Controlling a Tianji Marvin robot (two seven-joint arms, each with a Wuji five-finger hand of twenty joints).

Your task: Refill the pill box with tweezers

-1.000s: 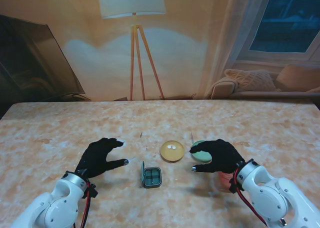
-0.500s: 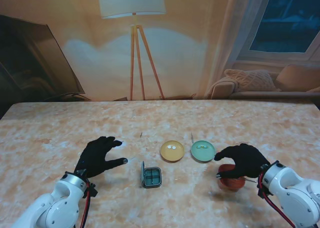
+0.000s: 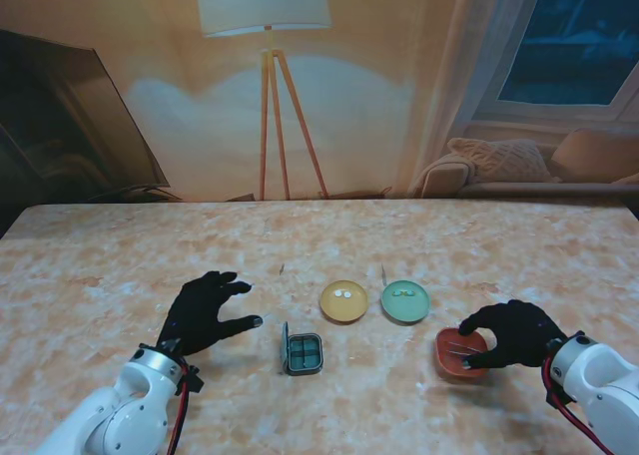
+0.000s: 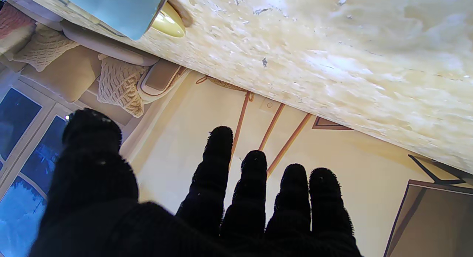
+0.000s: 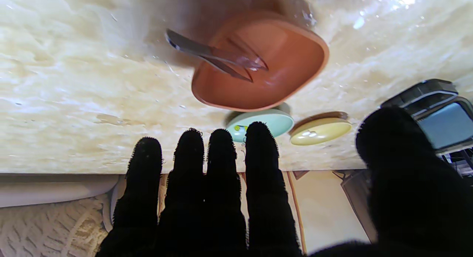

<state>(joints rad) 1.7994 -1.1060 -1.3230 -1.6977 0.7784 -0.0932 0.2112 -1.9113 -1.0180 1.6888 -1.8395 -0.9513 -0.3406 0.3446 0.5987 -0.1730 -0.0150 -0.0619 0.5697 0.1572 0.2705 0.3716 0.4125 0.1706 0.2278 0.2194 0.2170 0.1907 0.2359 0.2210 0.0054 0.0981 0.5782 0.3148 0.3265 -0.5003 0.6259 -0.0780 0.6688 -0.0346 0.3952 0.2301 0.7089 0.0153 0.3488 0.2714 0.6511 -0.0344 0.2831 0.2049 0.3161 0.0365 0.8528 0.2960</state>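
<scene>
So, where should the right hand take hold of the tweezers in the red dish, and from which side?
Grip the tweezers at the closed rear end, which sticks out past the rim of the red dish. The tips lie inside the dish, hard to pinch. The right hand, open, hovers at the dish's right, so likely come from above on that side.

Both hands empty, fingers spread

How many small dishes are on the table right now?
3. A round yellow dish sits mid-table, a round mint-green dish just to its right, and an orange-red dish holding the metal tweezers lies nearer to me, at the right hand.
</scene>
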